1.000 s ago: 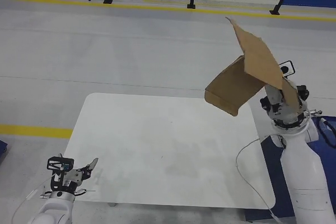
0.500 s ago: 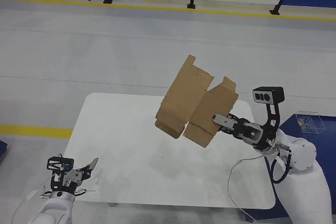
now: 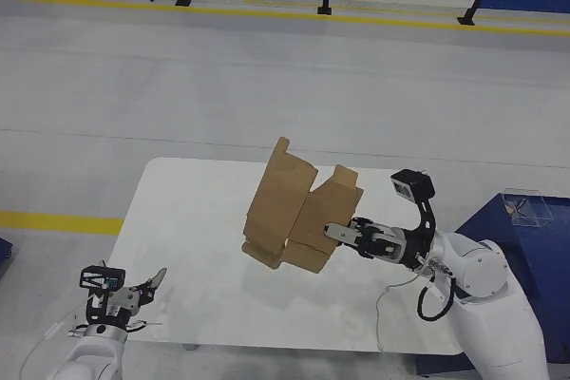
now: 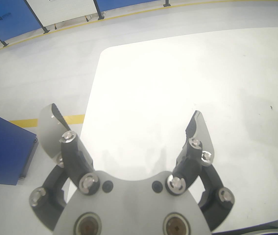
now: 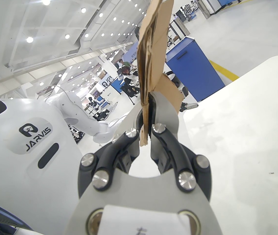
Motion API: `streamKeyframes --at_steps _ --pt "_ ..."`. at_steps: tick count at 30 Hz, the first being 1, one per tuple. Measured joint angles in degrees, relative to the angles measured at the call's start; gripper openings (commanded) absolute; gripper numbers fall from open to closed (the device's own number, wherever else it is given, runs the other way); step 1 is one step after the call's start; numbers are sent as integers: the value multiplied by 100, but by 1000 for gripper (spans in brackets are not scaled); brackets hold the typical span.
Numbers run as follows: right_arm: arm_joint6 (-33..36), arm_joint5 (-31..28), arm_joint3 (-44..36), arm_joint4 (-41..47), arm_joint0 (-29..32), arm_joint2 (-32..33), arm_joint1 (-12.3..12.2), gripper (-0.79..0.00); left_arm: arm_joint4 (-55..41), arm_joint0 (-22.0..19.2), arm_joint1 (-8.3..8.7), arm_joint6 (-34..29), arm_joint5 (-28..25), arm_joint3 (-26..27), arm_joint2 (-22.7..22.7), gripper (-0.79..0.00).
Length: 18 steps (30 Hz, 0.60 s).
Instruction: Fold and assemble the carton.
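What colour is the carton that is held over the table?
The carton is plain brown cardboard; the top view shows it best.

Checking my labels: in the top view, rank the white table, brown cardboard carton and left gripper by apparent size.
1. White rounded table.
2. Brown cardboard carton, held above the table, nearer the camera, so somewhat enlarged.
3. Open left gripper, clearly smallest.

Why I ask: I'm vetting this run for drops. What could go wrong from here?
1. The right gripper has its jaws shut on just one edge of the flattened carton, held above the table; it could swing, slip or tear.
2. The left gripper, jaws open, sits by the table's near corner, apart from the carton, so nothing steadies the free end.
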State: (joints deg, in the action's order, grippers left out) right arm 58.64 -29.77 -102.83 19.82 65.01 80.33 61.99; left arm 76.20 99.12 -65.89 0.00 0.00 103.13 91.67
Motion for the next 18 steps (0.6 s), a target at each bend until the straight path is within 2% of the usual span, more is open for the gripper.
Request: streamKeyframes --at_steps 4,6,18 --pt "-76 30 -56 -92 -5 71 -9 -785 0 0 0 0 0 0 0 0" --pt "-297 -3 -278 -535 -27 364 -45 -785 0 0 0 0 0 0 0 0" --pt "-1682 -731 -2202 -4160 540 2666 -201 -785 0 0 0 0 0 0 0 0"
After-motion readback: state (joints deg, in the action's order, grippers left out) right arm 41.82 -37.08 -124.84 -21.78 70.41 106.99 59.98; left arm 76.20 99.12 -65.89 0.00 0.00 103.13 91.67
